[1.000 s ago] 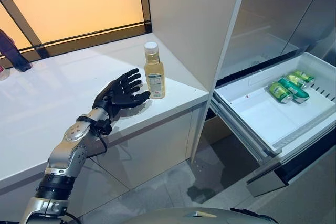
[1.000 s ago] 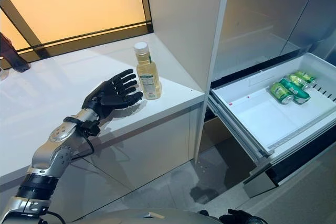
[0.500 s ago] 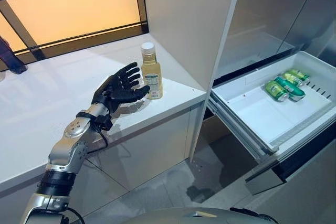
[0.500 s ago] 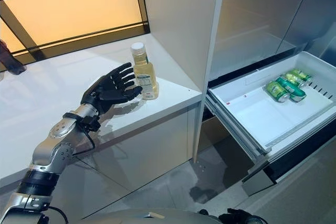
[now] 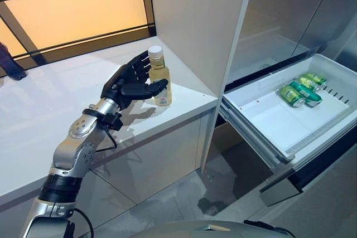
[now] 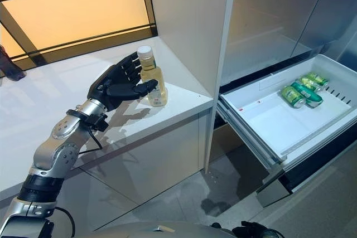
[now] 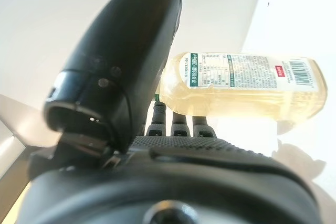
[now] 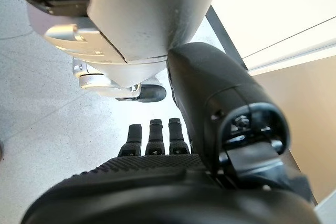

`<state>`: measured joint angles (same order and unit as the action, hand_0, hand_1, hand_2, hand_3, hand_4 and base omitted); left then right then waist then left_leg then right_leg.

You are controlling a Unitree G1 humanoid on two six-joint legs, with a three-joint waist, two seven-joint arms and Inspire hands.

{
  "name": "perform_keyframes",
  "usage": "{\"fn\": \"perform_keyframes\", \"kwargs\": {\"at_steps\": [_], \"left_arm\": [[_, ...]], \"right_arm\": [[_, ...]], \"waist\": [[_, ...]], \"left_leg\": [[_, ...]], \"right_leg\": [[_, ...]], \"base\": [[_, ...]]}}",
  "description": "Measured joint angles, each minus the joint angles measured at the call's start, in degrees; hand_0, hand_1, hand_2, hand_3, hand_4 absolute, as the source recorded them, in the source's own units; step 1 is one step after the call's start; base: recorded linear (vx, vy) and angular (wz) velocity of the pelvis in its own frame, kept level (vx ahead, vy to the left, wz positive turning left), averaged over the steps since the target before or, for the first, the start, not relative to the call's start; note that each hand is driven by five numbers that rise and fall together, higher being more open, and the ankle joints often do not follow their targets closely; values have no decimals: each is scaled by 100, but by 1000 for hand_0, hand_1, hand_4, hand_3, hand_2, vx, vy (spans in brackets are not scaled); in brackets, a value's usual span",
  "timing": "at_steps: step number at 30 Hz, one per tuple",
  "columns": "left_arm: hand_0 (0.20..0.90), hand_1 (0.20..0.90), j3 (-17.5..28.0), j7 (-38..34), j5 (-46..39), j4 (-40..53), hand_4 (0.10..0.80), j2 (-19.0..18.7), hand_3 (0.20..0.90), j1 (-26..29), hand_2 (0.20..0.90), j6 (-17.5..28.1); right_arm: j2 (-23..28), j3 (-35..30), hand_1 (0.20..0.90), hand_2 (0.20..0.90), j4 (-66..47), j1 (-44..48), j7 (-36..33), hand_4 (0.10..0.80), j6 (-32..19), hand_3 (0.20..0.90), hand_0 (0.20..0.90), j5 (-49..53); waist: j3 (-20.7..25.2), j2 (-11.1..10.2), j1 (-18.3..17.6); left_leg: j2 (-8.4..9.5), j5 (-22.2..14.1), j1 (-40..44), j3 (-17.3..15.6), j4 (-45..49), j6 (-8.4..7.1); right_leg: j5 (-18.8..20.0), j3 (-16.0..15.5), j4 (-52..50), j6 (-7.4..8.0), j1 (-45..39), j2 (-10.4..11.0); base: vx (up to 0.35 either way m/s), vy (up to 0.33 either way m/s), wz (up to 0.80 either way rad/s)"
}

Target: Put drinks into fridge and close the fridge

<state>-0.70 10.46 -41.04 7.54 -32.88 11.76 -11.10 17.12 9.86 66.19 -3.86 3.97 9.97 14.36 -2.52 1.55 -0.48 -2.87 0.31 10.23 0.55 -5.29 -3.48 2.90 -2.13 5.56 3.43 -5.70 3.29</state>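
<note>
Along the far left, an amber-lit window [image 5: 72,12] with dark frames runs behind a white countertop [image 5: 44,115], and a dark object [image 5: 10,65] sits at the counter's left edge, cut off by the frame. Rising from the lower left, the left hand [image 5: 127,83] reaches over the counter with fingers spread and extended behind a bottle [image 5: 159,76], the thumb in front of it; the hand brackets the bottle without closing on it. The bottle, holding pale yellow liquid under a white cap, stands upright near the counter's right end, beside a tall white cabinet panel [image 5: 195,20]. Below, the floor [image 5: 184,199] is grey speckled tile. Right of the panel, the fridge [image 5: 301,15] shows grey doors above an open white drawer [image 5: 262,118] holding green cans [image 5: 301,88] at its far corner. The right hand [image 8: 157,182] appears mostly in its wrist view, fingers straight and empty, over the floor.
</note>
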Motion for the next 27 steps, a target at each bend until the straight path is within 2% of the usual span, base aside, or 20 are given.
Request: {"fn": "perform_keyframes", "kwargs": {"at_steps": [11,22,27], "left_arm": [[900,900,-42,-10,-65,-2,800,-91,900,72,900,-129],[900,900,-438,-109,-239,-133,800,-185,900,439,900,-292],[900,900,-471,-124,-247,-285,800,-185,900,475,900,-373]], "right_arm": [[0,6,900,900,4,34,1,800,5,900,900,-4],[1,19,900,900,13,63,18,800,17,900,900,-32],[5,24,900,900,34,42,22,800,33,900,900,-42]], "waist": [[5,3,-25],[31,18,-114],[162,54,-167]], "left_leg": [[3,0,11,-3,11,0],[6,1,46,-15,17,0],[6,0,45,-31,9,0]], "right_leg": [[0,5,0,0,-11,1],[1,16,-1,0,-42,0],[1,31,-1,0,-33,-1]], "base": [[0,0,0],[0,0,0],[0,0,0]]}}
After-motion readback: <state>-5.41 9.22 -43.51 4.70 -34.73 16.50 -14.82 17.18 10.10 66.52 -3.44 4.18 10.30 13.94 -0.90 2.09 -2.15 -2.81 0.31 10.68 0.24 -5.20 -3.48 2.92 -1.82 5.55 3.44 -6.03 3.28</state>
